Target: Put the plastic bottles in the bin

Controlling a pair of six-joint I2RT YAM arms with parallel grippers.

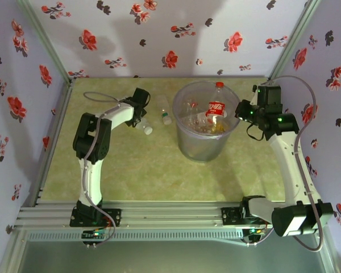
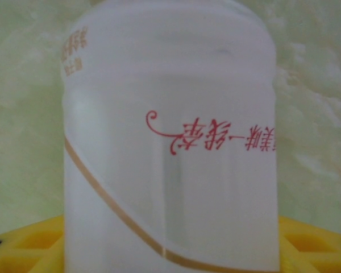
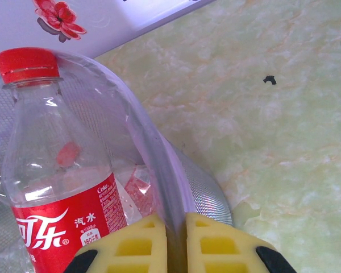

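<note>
A plastic bottle (image 2: 170, 131) with a white label and red script lies on the table between the yellow fingers (image 2: 28, 250) of my left gripper (image 2: 170, 250), which press on both its sides. From above, this bottle's white cap (image 1: 148, 130) pokes out below the left gripper (image 1: 141, 118), and a second white-capped bottle (image 1: 165, 111) lies just to its right. The bin (image 1: 207, 149) stands mid-table with a red-labelled, red-capped bottle (image 1: 216, 105) upright inside among others. My right gripper (image 3: 176, 227) is shut on the bin's rim (image 3: 153, 148), beside that red bottle (image 3: 57, 170).
Flowered walls close in the table at the back and both sides. The aluminium rail (image 1: 170, 216) carrying both arm bases runs along the near edge. Bare green tabletop (image 1: 148, 170) lies in front of the bin.
</note>
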